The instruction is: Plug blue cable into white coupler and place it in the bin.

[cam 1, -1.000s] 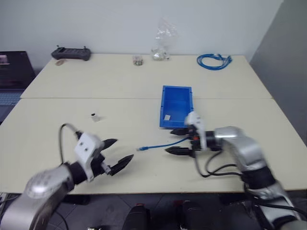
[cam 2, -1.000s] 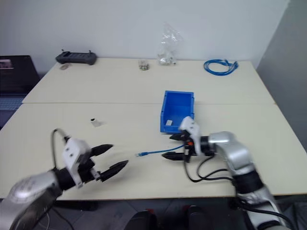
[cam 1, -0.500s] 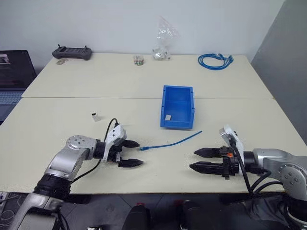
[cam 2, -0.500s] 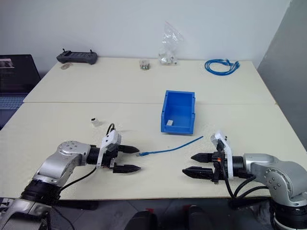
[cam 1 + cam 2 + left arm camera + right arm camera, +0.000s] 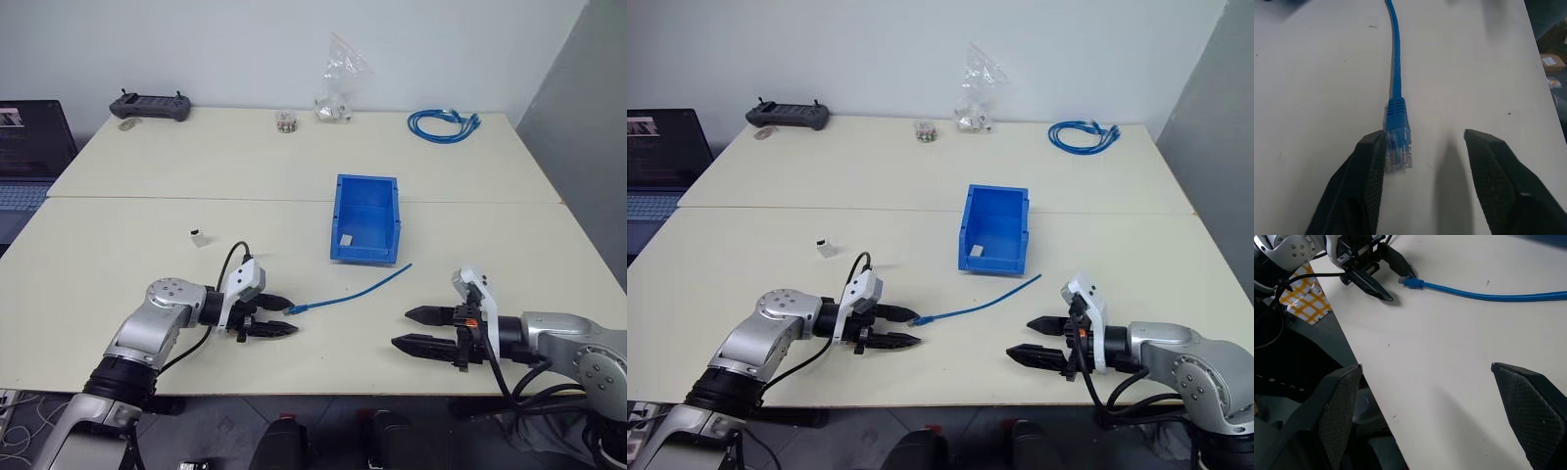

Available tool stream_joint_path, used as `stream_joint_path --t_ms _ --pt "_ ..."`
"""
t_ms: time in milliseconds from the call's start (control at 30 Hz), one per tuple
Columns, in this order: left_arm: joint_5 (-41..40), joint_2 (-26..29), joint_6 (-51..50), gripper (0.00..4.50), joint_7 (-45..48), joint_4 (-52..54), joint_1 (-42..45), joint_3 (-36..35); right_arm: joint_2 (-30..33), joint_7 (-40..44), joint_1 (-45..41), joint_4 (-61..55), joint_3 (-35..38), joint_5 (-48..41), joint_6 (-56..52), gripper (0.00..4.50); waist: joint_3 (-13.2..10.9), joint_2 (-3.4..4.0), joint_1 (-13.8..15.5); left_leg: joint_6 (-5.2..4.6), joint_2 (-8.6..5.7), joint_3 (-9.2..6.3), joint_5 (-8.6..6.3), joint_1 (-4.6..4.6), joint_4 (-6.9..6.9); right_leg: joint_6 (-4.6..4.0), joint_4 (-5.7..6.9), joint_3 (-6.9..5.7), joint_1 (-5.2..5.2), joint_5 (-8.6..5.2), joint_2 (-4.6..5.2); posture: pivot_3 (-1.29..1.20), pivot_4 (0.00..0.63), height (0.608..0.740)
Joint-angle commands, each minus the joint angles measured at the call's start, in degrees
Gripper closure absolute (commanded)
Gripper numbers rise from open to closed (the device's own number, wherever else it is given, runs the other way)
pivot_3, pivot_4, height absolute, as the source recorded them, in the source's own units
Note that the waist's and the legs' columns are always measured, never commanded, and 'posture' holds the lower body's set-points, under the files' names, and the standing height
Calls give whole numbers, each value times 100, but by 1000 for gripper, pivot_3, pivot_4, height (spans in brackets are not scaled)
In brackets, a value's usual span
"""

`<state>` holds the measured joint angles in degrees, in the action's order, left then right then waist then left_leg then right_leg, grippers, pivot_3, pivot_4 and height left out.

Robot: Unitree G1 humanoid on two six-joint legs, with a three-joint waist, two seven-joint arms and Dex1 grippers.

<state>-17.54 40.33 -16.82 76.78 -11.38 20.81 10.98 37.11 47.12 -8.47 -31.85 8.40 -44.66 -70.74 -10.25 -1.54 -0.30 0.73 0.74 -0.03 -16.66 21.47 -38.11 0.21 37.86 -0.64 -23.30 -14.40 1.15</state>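
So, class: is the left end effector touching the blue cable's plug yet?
Touching. In the left wrist view the clear plug of the blue cable lies against the inner face of one finger of the left end effector; the other finger stands apart.

one blue cable, one white coupler, one bin

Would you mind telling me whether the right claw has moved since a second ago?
Yes. The right claw has backed away from the bin toward the table's near edge.
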Motion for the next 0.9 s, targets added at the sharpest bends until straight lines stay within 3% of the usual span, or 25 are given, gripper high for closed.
stream_joint_path --t_ms 33,167,233,333,433,567,633,767,900 --pt "37 32 -55 3163 67 169 -191 52 91 -11 -121 58 -53 -115 185 0 0 0 -3 0 0 0 0 0 0 0 0 0 0 0 0 0 150 740" --pt "-3 44 -107 4039 54 296 -278 -2 99 -41 -165 115 -125 -129 233 0 0 0 -3 0 0 0 0 0 0 0 0 0 0 0 0 0 150 740" --pt "-47 58 -166 4273 22 420 -324 -53 85 -73 -198 132 -147 -155 228 0 0 0 0 0 0 -1 0 1 0 0 0 -1 -1 0 0 0 150 740" --pt "-292 34 -594 4273 -136 723 -295 -233 41 -135 -220 117 -94 -307 129 0 0 0 1 0 0 -1 0 2 0 0 0 0 -1 0 0 0 150 740" --pt "-1113 -68 -1891 4273 -537 1339 -97 -698 -10 -169 -203 114 138 -815 -228 0 -3 -4 -1 0 2 -6 0 11 -2 0 1 -3 -7 0 0 0 150 740" --pt "-2561 -258 -3600 4273 -1231 2254 250 -1415 -171 -333 -251 296 619 -2243 -969 0 -5 -7 7 0 3 -15 0 31 -12 1 7 -9 -21 1 0 0 150 740" --pt "-3132 -401 -4226 4273 -1614 2483 381 -1685 -310 -657 -325 436 716 -2712 -1104 0 -5 -8 4 0 2 -20 0 34 -17 2 6 -12 -19 1 0 0 150 740" --pt "-4057 -801 -5039 4273 -2414 2876 434 -2001 -1158 -1961 -914 1027 620 -3409 -885 0 -5 -8 -83 0 1 -10 0 25 -17 7 11 -1 -16 4 0 0 150 740" --pt "-4397 -933 -5217 4273 -2821 3128 367 -2031 -1548 -2755 -1304 1326 460 -3927 -702 0 -6 -7 -123 2 3 -13 3 26 -20 8 19 -1 -20 6 -3 0 150 740"
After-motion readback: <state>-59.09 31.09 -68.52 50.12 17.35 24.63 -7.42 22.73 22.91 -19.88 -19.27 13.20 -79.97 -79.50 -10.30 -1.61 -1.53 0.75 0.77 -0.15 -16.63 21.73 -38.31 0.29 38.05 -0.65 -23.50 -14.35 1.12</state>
